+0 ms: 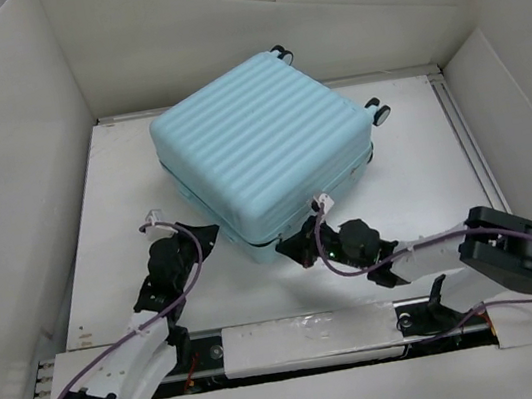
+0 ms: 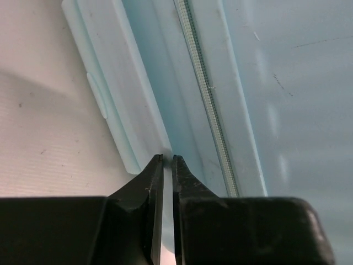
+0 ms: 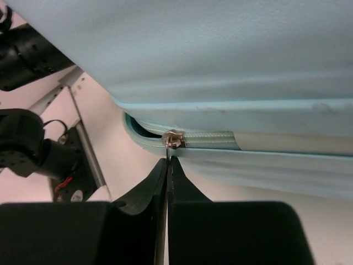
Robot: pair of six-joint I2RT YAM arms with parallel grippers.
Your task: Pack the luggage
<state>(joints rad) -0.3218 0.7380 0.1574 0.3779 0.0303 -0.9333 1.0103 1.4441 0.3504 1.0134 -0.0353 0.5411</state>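
Observation:
The luggage (image 1: 263,149), a pale aqua ribbed hard-shell suitcase, lies flat on the table with its lid down and two caster wheels (image 1: 379,112) at the far right side. My right gripper (image 1: 294,248) is at its near corner. In the right wrist view this gripper (image 3: 167,161) is shut on the metal pull of the zipper slider (image 3: 174,139). The seam is zipped to the right of the slider and gapes open to its left. My left gripper (image 1: 205,231) is shut on a thin edge at the suitcase's near left side, with its tips (image 2: 167,159) against the shell beside the zipper track (image 2: 207,94).
White walls (image 1: 5,150) enclose the table on the left, back and right. A metal rail (image 1: 464,138) runs along the right edge of the white tabletop. The arm bases and cables lie along the near edge.

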